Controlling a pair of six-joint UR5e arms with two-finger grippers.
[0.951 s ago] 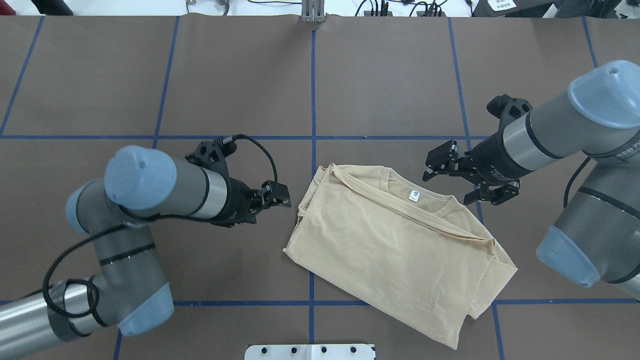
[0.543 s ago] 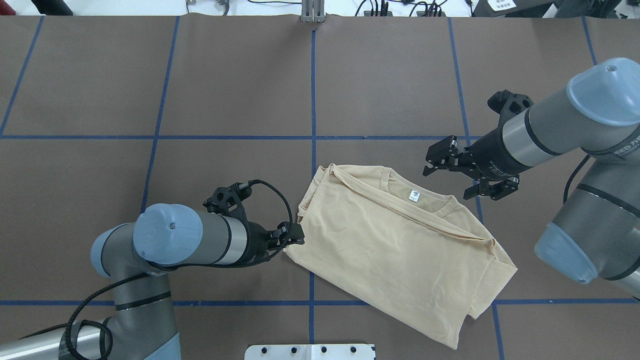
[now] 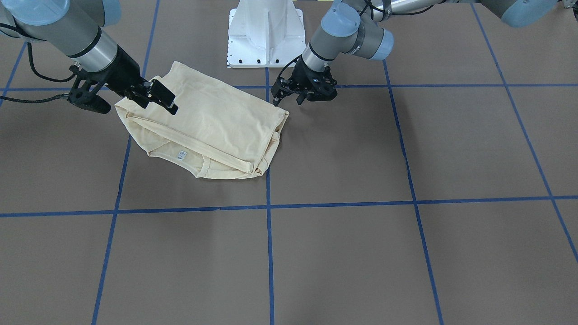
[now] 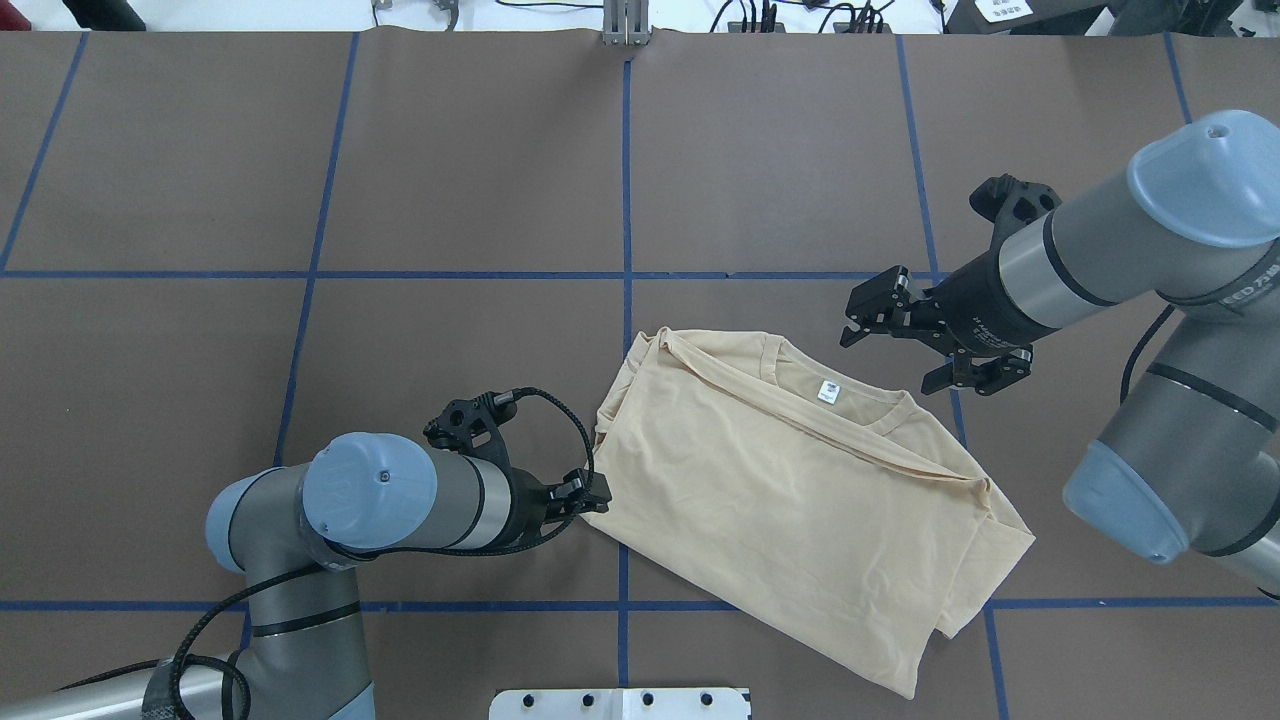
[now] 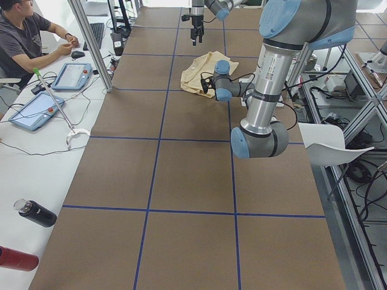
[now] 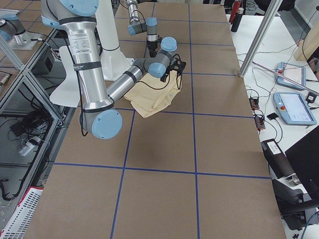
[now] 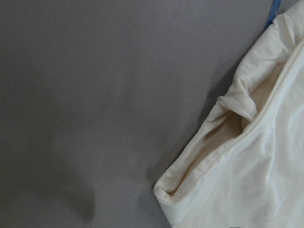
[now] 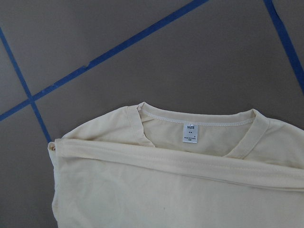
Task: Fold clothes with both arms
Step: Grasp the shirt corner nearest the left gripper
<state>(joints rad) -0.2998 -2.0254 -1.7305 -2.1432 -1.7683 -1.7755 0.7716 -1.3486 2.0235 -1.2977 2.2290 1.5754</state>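
The shirt (image 4: 800,500) lies part-folded and aslant on the table (image 4: 450,200), with a folded band across it just under the neck tag (image 4: 827,391).

The left claw (image 4: 590,492) is low at the shirt's near corner. Its jaws look parted with nothing between them, and the cloth starts right at its tip. The right claw (image 4: 892,358) hangs wide open and empty. The collar is just beside it, and it is not touching the cloth.

Judged risks:

- **Splitting the layers.** In the left wrist view the corner (image 7: 166,194) ahead of the claw is a stack of layers with a gaping pocket. A shallow bite could catch only the top layer, and lifting would then peel the earlier fold open rather than carry it over.
- **Bunching the corner.** If the left claw comes in too flat, it could shove the corner away and bunch this thin cloth instead of getting under it. If it comes in too low, a jaw could dig into the brown table cover.
- **Uneven holds.** The two claws are unevenly placed — one at the cloth, the other clear of it. If the left pulls before the right has a hold, the shirt would likely swing about its far end and the crease would come out crooked.
- **Loosening the band.** The band below the right claw is loose — a grab at the collar alone may let it slide out.
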